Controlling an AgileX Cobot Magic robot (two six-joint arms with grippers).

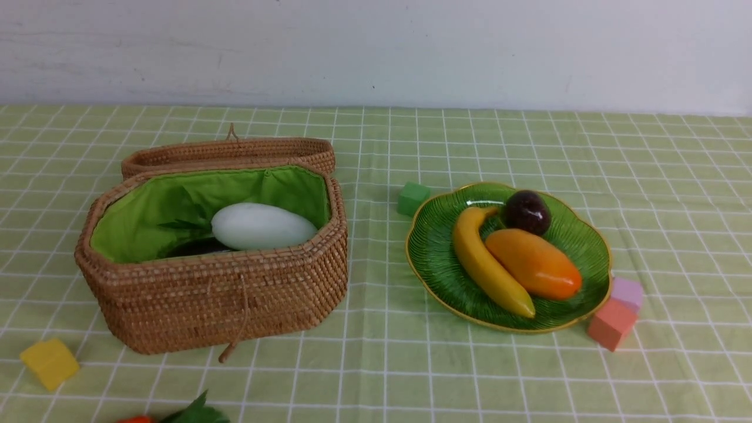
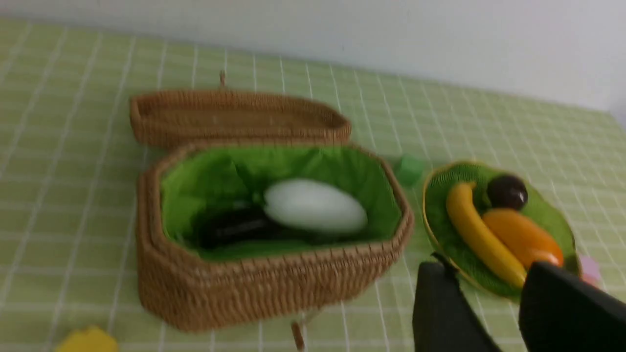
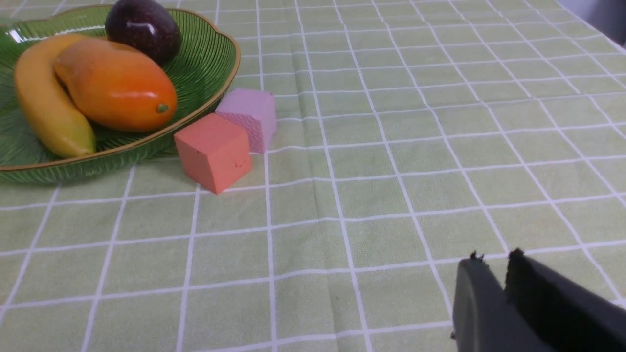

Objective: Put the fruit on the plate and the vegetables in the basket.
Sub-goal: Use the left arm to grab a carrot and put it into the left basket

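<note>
Nearest, at the front edge of the table in the front view, the carrot [image 1: 136, 419] shows only as an orange-red tip with its green leaves [image 1: 197, 412], lying on the checked cloth [image 1: 376, 364] outside the basket. A yellow cube [image 1: 49, 363] sits front left, apart from the basket. Left gripper [image 2: 489, 278]: jaws spread with a clear gap, nothing between them, hovering above the cloth. Right gripper [image 3: 494, 256]: tips almost together, only a thin slit, nothing held, over bare cloth to the right of the plate. Mid-table left, the basket [image 1: 223, 294] stands open, lid [image 1: 229, 153] folded back behind it; inside on the green lining lie the white oval vegetable [image 1: 263, 226] and, partly under it, the dark eggplant [image 2: 234, 226]. Mid-table right, the plate [image 1: 437, 258] carries the banana [image 1: 487, 264], the orange oblong fruit [image 1: 533, 262] touching it, and the round purple fruit [image 1: 527, 211] at the far side. An orange-pink cube [image 1: 611, 324] and a lilac cube [image 1: 627, 292] touch the plate's right rim. A green cube [image 1: 413, 198] sits just beyond the plate's far left edge.
</note>
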